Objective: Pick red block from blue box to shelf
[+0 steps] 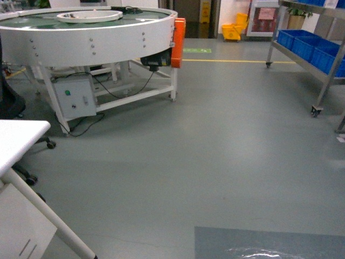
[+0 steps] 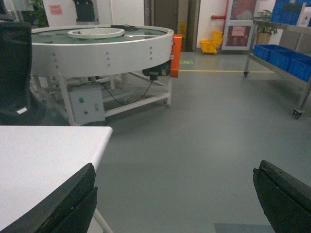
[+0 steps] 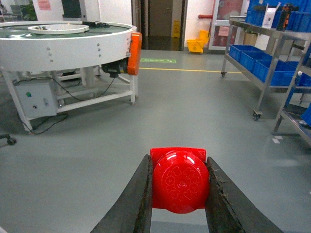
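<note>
The red block (image 3: 180, 182) is pinched between the dark fingers of my right gripper (image 3: 179, 158), its round stud facing the right wrist camera, held in the air above the grey floor. The steel shelf (image 3: 252, 73) stands ahead to the right, with dark blue crates (image 3: 243, 52) on its lower tier; it also shows in the head view as the shelf (image 1: 307, 63). My left gripper (image 2: 176, 167) is open and empty, beside the corner of the white table (image 2: 43, 160). The blue box is out of view. Neither gripper appears in the head view.
A round white conveyor table (image 1: 86, 38) on a frame, with a grey control box (image 1: 75, 97) and cables, stands ahead on the left. The white table's corner (image 1: 16, 137) is near left. A black chair (image 2: 14, 73) and a yellow mop bucket (image 1: 232, 31) are further off.
</note>
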